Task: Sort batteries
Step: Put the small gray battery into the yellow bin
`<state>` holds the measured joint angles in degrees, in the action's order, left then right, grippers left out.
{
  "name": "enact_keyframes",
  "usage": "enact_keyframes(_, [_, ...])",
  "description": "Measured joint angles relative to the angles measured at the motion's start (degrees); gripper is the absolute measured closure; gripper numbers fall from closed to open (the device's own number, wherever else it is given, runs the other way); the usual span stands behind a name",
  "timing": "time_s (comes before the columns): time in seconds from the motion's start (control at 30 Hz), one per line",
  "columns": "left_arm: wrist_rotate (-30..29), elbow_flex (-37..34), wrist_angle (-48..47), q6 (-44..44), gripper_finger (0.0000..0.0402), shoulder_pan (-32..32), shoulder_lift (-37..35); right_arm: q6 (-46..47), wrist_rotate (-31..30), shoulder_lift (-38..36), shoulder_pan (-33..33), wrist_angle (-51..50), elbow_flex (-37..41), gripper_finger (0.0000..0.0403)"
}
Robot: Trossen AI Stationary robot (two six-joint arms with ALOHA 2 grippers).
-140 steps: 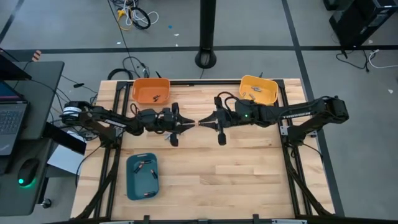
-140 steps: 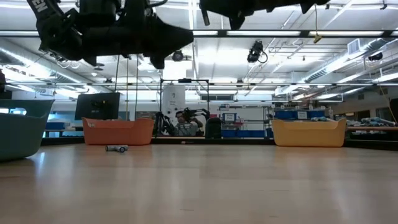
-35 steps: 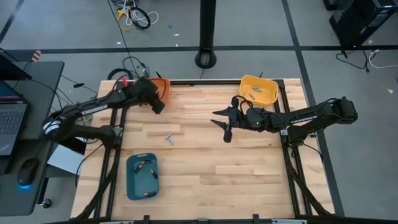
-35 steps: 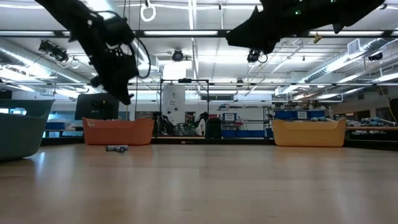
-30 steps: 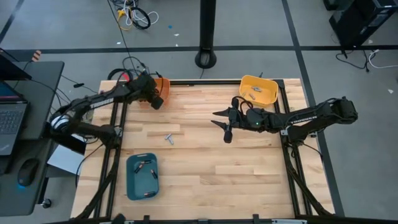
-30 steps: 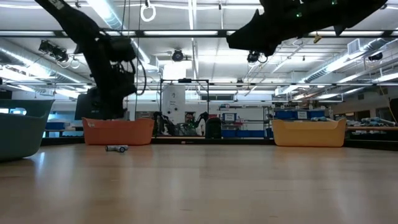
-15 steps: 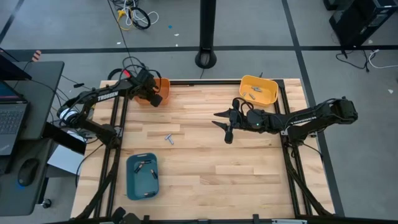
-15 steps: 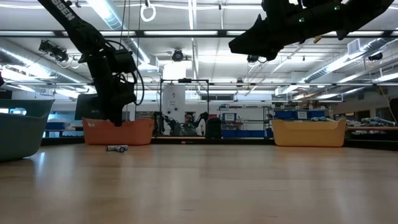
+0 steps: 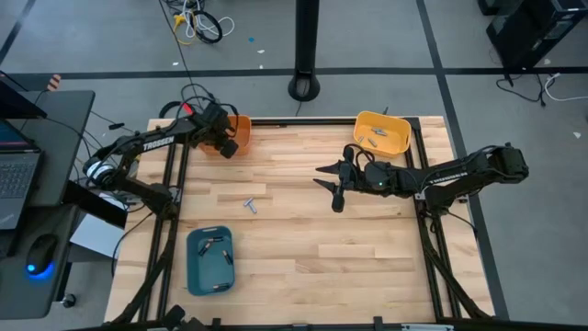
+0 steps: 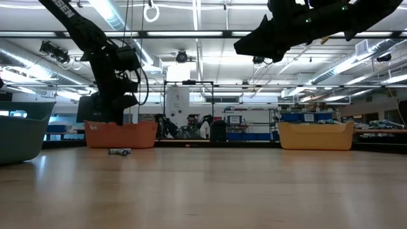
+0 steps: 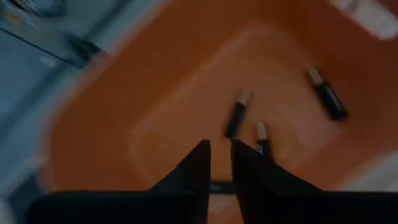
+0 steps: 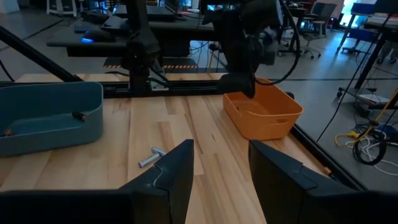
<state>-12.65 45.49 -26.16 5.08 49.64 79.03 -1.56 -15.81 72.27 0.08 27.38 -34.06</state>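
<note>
Left jaws over the blurred orange tray (image 11: 155, 81), batteries (image 11: 235, 118) smeared.

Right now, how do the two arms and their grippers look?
Both arms are dark, jointed, with white lettering on a link. The left gripper and right gripper each have two black tapered fingers. The right arm shows a small green light.

A robotics lab in a big industrial hall: the low view shows an open ceiling of pipes and strip lights (image 10: 191, 33) over rows of benches and blue bins (image 10: 305, 117). Grey floor carries loose cables (image 9: 197, 20), a laptop (image 9: 18, 175) sits on a side desk, and the wooden tabletop (image 9: 303, 230) rests on a black frame.
</note>
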Motion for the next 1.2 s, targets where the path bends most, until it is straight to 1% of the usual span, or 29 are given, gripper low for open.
enact_keyframes(0.03, [-2.17, 0.0, 0.48, 0.61, 0.0339, -1.02, -1.0, 0.0, 0.0, 0.0, 0.0, 0.01, 0.0, 0.024])
enact_keyframes(0.1, [-3.4, 0.01, 1.48, 0.99, 0.0359, -3.11, -3.63, 0.0, 0.0, 0.0, 0.0, -0.03, 0.0, 0.0242])
enact_keyframes(0.17, [-2.47, 0.0, 2.03, 0.93, 0.0382, -5.68, -6.89, 0.0, 0.0, 0.0, 0.0, -0.18, 0.0, 0.0242])
enact_keyframes(0.23, [-0.38, -0.29, 2.69, 0.45, 0.0394, -8.68, -10.35, 0.07, 0.0, 0.0, 0.0, -0.41, 0.0, 0.0242])
enact_keyframes(0.4, [4.22, -2.97, 2.8, -1.35, 0.0389, -18.22, -17.25, 1.25, 0.05, 0.0, 0.0, -1.5, 0.0, 0.0242])
enact_keyframes(0.53, [5.92, -5.23, 1.13, -7.8, 0.0389, -26.91, -19.41, 1.64, 0.44, 1.55, 0.0, -1.19, -0.02, 0.0244])
enact_keyframes(0.7, [5.91, -7.99, 2.71, -16.33, 0.0386, -37.16, -18.19, 2.02, 0.46, 6.57, -0.01, 2.09, -0.04, 0.0244])
enact_keyframes(0.83, [3.58, -8.28, 3.48, -22.72, 0.0375, -42.01, -15.06, 1.99, 0.5, 10.98, 0.0, 6.21, -0.04, 0.0245])
enact_keyframes(1.0, [2.64, -8.25, 4.48, -32.26, 0.0344, -43.6, -9.89, 1.95, 0.92, 14.06, -0.02, 10.48, -0.05, 0.0244])
enact_keyframes(1.07, [2.79, -8.25, 4.28, -33.65, 0.0326, -43.8, -7.39, 1.92, 0.94, 14.1, 0.0, 10.32, -0.04, 0.0245])
enact_keyframes(1.2, [2.87, -8.25, 4.78, -32.77, 0.0288, -43.84, -3.15, 1.86, 0.95, 13.76, -0.02, 10.38, -0.04, 0.0247])
